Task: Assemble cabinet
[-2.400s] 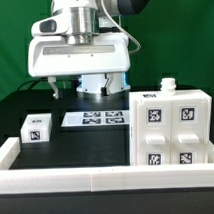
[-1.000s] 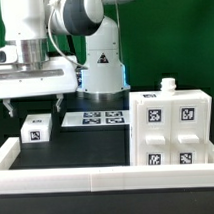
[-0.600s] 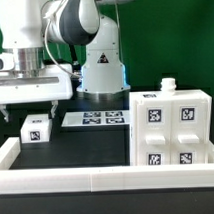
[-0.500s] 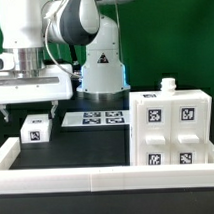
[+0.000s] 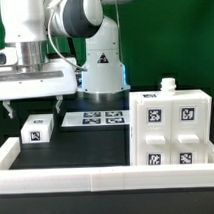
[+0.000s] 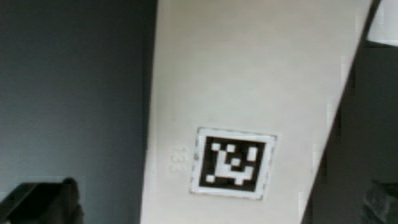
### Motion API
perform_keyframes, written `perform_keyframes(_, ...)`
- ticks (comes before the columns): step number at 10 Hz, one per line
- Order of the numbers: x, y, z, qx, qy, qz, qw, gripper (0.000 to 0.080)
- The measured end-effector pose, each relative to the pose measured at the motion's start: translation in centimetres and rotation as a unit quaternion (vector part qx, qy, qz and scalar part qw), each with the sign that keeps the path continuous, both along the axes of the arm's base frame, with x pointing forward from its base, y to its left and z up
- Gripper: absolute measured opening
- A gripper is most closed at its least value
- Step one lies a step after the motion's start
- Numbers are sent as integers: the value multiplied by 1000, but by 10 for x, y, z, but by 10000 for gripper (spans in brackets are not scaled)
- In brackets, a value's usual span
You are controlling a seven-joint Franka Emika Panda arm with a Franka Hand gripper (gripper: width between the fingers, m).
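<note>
One small tagged block (image 5: 36, 128) lies mid-left on the surface (image 5: 91, 148), beneath my jaws, which stand apart. Cabinet body (image 5: 172, 130) sits lower right. Step: block pick-up. Next: descend, straddle, close.

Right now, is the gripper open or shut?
Open. The gripper hovers over the small block with its fingers spread wide, one on each side.

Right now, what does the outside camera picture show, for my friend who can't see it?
A white robot arm holds its open jaws over a small white block on a black table. A big white cabinet with black-and-white tags stands at the exterior view's right, a flat marker board between them.
</note>
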State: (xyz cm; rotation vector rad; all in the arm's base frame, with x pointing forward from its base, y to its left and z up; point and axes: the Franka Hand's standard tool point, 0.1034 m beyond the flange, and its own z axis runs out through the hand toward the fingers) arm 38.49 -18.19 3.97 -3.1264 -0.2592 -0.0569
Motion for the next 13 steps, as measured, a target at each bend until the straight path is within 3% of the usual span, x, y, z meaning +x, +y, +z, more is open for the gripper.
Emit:
perform_keyframes(2, 0, 3, -2, -1, 1, -2, 1000, 797)
perform_keyframes(7, -13, 2, -29, -12, 11, -1, 1000, 797)
perform_keyframes(11, -15, 2, -32, -14, 12, -1, 1000, 785)
perform_keyframes(12, -15, 2, -32, -14, 11, -1, 1000, 610)
perform_keyframes(13, -15, 2, -32, -14, 12, -1, 1000, 560)
